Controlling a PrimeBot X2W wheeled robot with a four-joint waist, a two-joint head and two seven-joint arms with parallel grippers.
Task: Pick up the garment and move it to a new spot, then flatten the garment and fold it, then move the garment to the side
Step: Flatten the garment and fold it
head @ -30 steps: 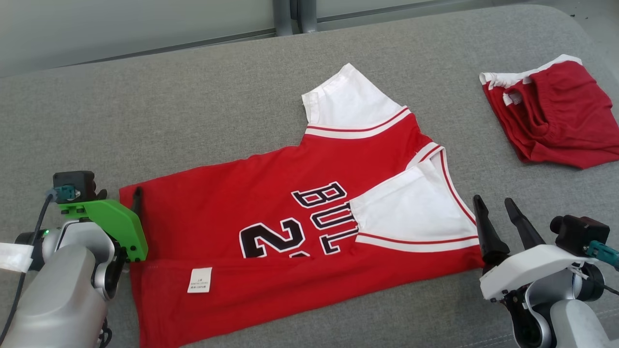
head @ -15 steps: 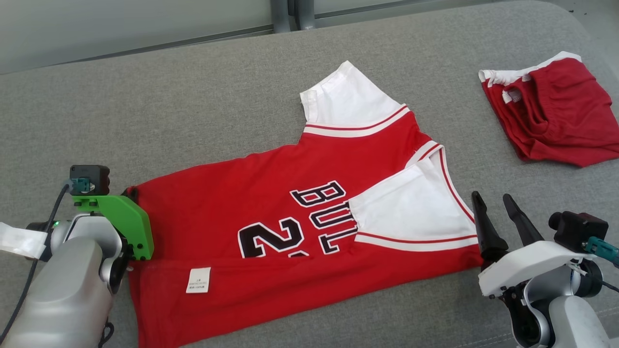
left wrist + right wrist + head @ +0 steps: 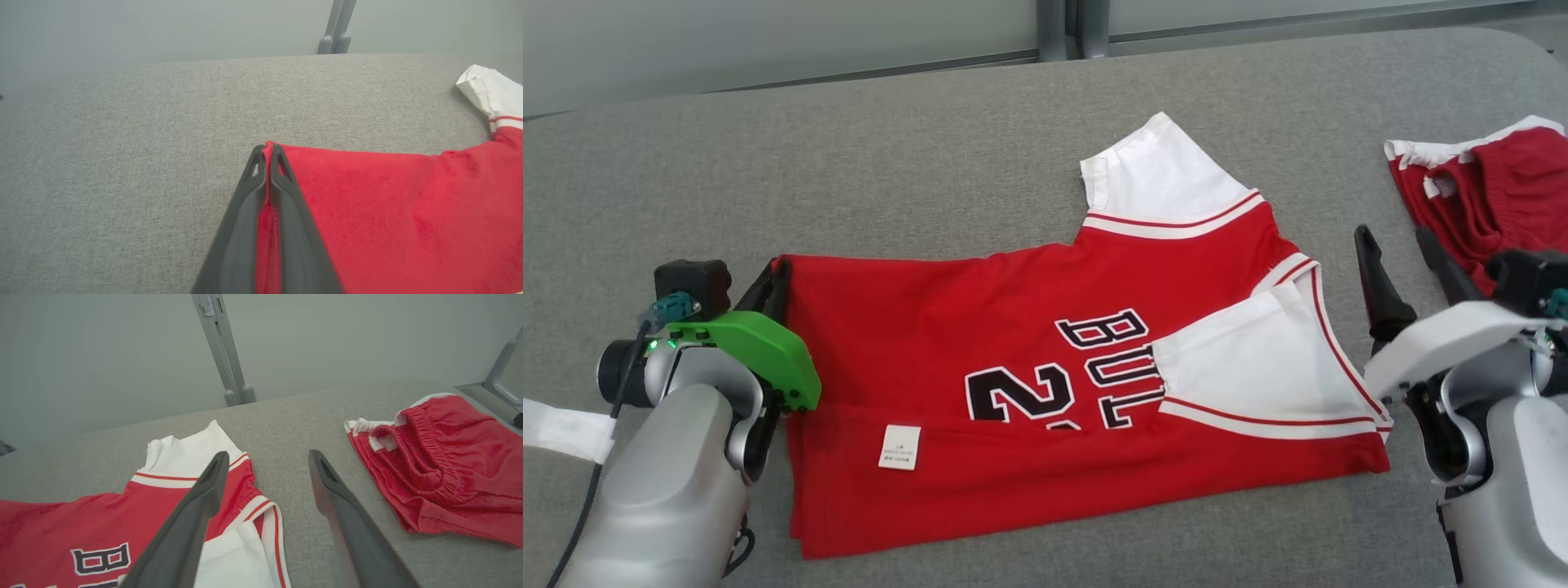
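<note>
The garment is a red jersey with white sleeves and black lettering, lying partly folded on the grey cushion. My left gripper is shut on the garment's far left corner; in the left wrist view the red cloth is pinched between the closed fingers of the left gripper. My right gripper stands open just right of the garment's collar end, above the cushion, with nothing between its fingers. In the right wrist view the right gripper points at bare cushion between the garment and the red shorts.
Crumpled red shorts with a white waistband lie at the far right, also in the right wrist view. The grey cushion stretches bare behind and left of the garment. A grey wall and a post stand behind.
My left gripper has shut on the garment's left corner and moved it away from me, straightening that edge. The head camera has shifted, and the right gripper now stands further from me, by the collar.
</note>
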